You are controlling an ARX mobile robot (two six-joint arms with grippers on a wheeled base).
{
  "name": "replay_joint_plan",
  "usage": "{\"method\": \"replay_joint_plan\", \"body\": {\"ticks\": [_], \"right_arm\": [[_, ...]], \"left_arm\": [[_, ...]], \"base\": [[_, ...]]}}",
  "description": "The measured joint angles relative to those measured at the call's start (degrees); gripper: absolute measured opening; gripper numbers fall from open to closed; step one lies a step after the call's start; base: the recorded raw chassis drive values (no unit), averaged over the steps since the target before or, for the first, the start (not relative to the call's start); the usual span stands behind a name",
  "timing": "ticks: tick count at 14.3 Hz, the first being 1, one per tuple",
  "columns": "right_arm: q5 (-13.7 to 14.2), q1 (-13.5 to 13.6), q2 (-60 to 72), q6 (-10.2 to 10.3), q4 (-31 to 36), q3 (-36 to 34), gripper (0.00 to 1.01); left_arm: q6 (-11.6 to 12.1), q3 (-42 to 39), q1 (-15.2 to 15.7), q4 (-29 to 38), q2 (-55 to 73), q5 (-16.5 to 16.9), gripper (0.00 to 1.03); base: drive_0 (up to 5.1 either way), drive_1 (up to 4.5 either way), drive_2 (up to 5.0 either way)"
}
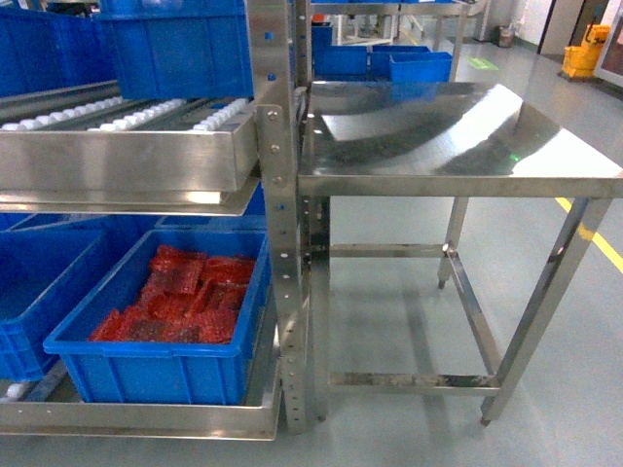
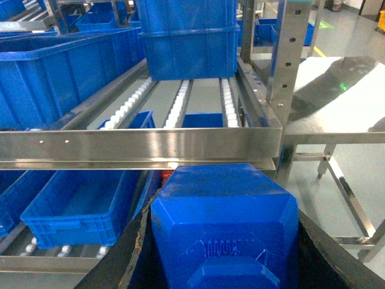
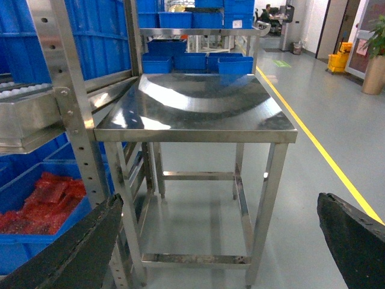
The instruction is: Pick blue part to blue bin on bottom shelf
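In the left wrist view, a chunky blue part (image 2: 222, 205) fills the space between two black fingers (image 2: 133, 244); my left gripper (image 2: 225, 247) is shut on it. It hangs in front of the rack, above and to the right of the empty blue bin (image 2: 78, 208). That blue bin (image 1: 39, 292) sits on the bottom shelf (image 1: 136, 418), whose white rollers (image 2: 36, 245) show under it. My right gripper (image 3: 216, 247) is open and holds nothing, facing the steel table. Neither gripper appears in the head view.
A second blue crate with red bagged pieces (image 1: 185, 297) sits right of the blue bin. A steel upper shelf rail (image 2: 138, 147) crosses just above the held part. Rack uprights (image 1: 282, 224) separate the shelves from the steel-topped table (image 1: 438, 136). More blue crates (image 2: 186, 42) stand on the upper rollers.
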Motion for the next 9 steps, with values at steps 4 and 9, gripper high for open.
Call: {"method": "replay_joint_plan", "body": {"ticks": [4,9], "right_arm": [[0.02,0.00,0.00,0.00,-0.15,0.00,0.98],[0.00,0.00,0.00,0.00,0.00,0.00,0.98]], "left_arm": [[0.00,0.00,0.02,0.09,0.02,0.13,0.44],[0.00,0.00,0.00,0.11,0.02,0.11,0.44]], "base": [[-5.1,2.36,2.4],[-5.1,2.36,2.4]]}}
